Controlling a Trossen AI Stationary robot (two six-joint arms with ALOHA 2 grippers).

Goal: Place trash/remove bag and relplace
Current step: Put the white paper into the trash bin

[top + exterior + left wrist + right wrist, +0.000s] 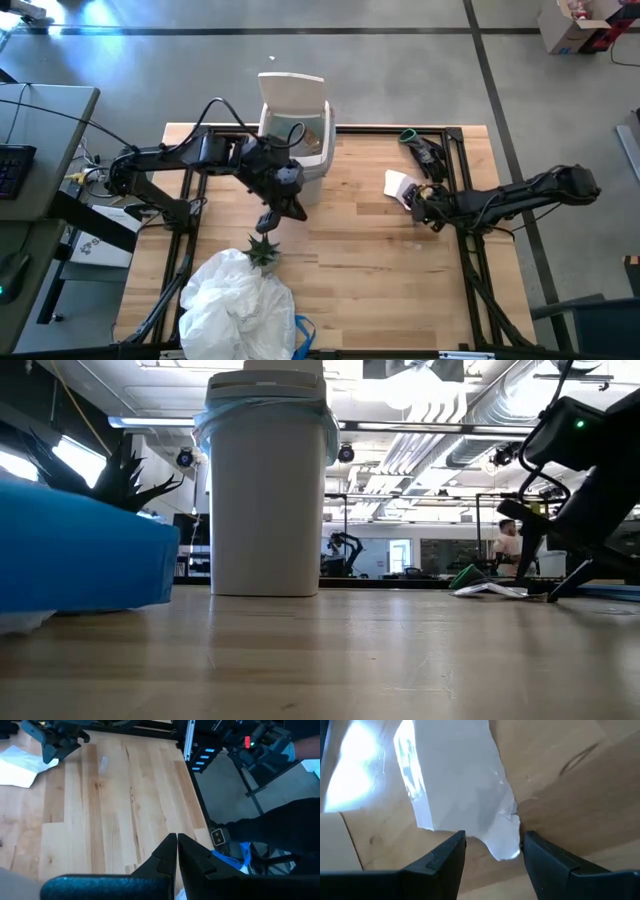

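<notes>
The white bin [295, 135] stands at the table's far edge, and the light-blue bag [265, 410] lines its rim. A white paper scrap of trash [465, 785] lies flat on the wood at the right [398, 184]. My right gripper [492, 847] is low over it and open, a finger on each side of the scrap's near corner. My left gripper [176, 851] hangs shut and empty above the table in front of the bin [268, 218]. A small clear wrapper [103, 764] lies on the wood near the scrap. My right gripper slants down at the white scrap's corner [505, 847], which lies flat on the table between the open fingers. Whether a fingertip [530, 845] touches the paper's edge, I cannot tell.
A small green spiky plant [263, 250] stands left of centre. In front of it, a heap of white plastic with a blue edge [235, 305] fills the near left corner. A dark green-and-black object [422, 150] lies at the far right. Bare wood lies between the arms.
</notes>
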